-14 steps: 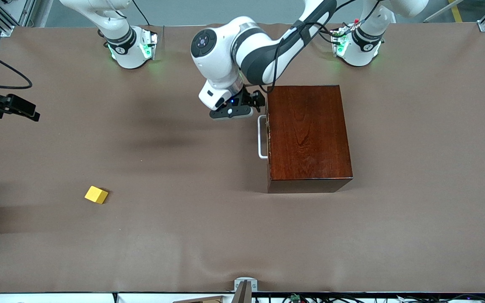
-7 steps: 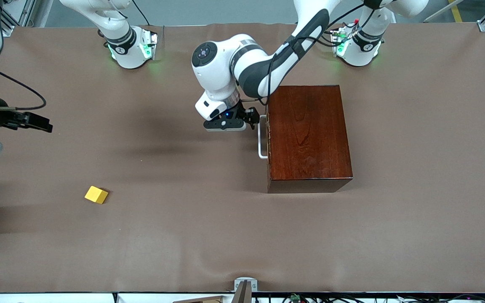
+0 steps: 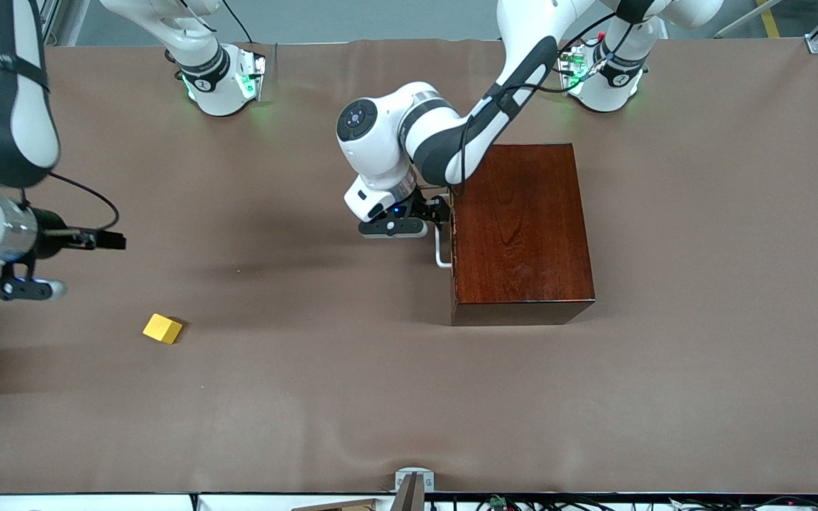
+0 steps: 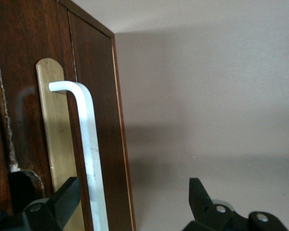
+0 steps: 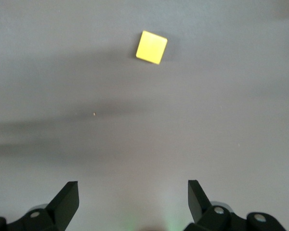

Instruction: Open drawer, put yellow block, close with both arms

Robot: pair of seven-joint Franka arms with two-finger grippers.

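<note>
Two white robot arms work over a brown-covered table. The left gripper (image 3: 439, 213) sits low in front of a dark wooden box (image 3: 519, 227), its jaws spread wide with the white handle (image 4: 89, 144) of the drawer (image 4: 94, 120) between them, seemingly lined up to clamp the bar and pull. The drawer is shut, flush with the box. The right gripper (image 5: 130, 204), also wide open and empty, hangs over bare table toward the right arm's end, angled at the yellow block (image 3: 162, 328), probably readying to pick it up. The block lies alone on the cloth, well apart from the box and nearer the front camera.
</note>
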